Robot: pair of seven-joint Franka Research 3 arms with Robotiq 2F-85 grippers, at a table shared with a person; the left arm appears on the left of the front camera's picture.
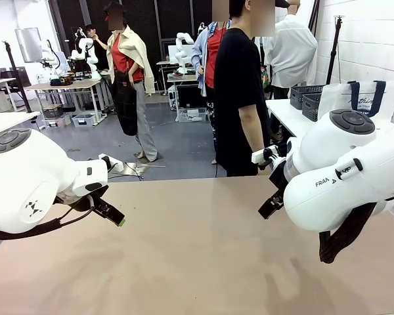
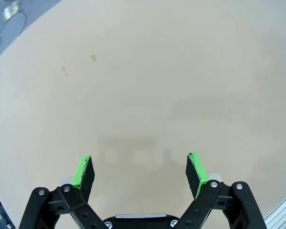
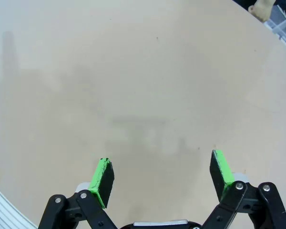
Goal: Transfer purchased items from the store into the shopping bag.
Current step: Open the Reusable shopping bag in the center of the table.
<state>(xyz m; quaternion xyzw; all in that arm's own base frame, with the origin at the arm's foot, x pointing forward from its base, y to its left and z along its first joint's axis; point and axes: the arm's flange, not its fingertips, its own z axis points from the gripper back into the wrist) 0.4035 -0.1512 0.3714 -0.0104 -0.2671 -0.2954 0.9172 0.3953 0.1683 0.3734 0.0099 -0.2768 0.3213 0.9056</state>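
Observation:
The shopping bag [image 1: 354, 100], whitish with navy handles, stands on a side table at the back right. Beside it sits a dark grey mesh basket, the store [image 1: 306, 97]. The purchased items are out of view. My left gripper [image 1: 113, 215] hangs low over the tan table's left side. In the left wrist view, my left gripper [image 2: 139, 164] is open over bare tabletop, nothing between its green pads. My right gripper [image 1: 271, 205] hovers at the table's right side. My right gripper [image 3: 162, 171] is likewise open and holds nothing.
A person in a black shirt [image 1: 240, 92] stands at the table's far edge [image 1: 184, 180], other people behind. The side table [image 1: 285, 115] lies beyond my right arm. A hand [image 3: 262, 7] shows past the table's edge in the right wrist view.

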